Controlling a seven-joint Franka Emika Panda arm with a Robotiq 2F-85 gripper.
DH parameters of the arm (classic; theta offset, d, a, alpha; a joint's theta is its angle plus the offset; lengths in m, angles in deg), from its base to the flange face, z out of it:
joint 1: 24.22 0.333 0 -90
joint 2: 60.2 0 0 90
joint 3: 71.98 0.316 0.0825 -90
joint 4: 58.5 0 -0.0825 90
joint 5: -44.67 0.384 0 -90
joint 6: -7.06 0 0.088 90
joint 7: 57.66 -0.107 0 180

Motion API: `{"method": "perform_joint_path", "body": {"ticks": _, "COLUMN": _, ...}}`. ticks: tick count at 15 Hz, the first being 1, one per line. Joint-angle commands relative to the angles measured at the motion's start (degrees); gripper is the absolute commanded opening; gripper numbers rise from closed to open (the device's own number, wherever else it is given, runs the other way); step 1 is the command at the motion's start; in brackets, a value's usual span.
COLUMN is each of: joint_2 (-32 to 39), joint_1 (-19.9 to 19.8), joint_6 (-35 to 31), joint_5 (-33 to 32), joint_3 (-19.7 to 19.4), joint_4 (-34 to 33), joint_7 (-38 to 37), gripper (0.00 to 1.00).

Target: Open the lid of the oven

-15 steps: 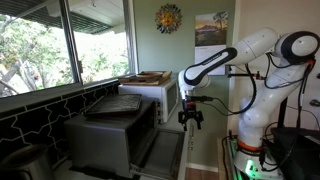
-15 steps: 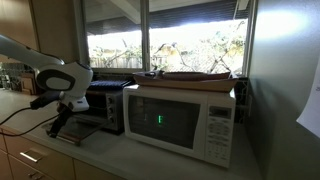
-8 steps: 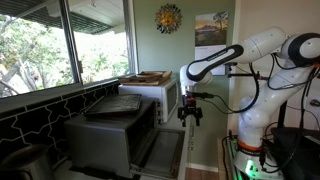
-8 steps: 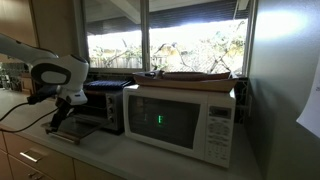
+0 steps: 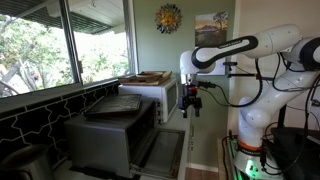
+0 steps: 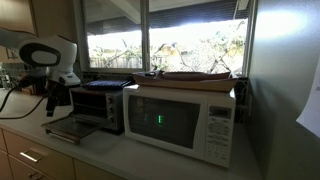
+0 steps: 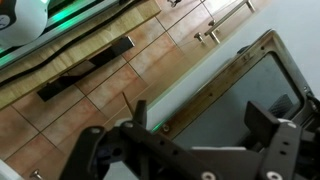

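On the counter (image 6: 130, 152) by the window (image 5: 40, 45), oven (image 5: 112, 135) with lid (image 5: 165, 155) down flat, opening apparently done. Gripper (image 5: 191, 108) above, fingers (image 7: 285, 135) apart, empty. Next: just lifting clear.

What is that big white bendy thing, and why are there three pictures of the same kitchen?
The white bendy thing is a robot arm. A person steers it. At its end is a black gripper, which works like a hand with two fingers. Right now it is open and holds nothing.

Two pictures come from cameras standing in the room, looking from different spots. The third comes from a camera on the robot's wrist, so it looks down past the gripper's fingers.

On the counter stands a dark grey oven beside a white microwave. The oven's door is folded down flat, so it is already open. The gripper hangs above it without touching.
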Motion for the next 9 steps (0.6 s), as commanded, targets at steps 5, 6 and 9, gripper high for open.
{"method": "perform_joint_path", "body": {"ticks": 5, "joint_2": 2.6, "joint_1": 4.1, "joint_6": 1.5, "joint_5": -8.9, "joint_3": 4.3, "joint_4": -10.3, "joint_7": 8.4, "gripper": 1.0}}
{"method": "perform_joint_path", "body": {"ticks": 6, "joint_2": 3.1, "joint_1": 5.0, "joint_6": 1.7, "joint_5": -9.4, "joint_3": 4.4, "joint_4": -11.6, "joint_7": 10.1, "gripper": 1.0}}
{"method": "perform_joint_path", "body": {"ticks": 9, "joint_2": 5.0, "joint_1": 6.9, "joint_6": 2.2, "joint_5": -11.9, "joint_3": 4.6, "joint_4": -15.2, "joint_7": 15.3, "gripper": 1.0}}
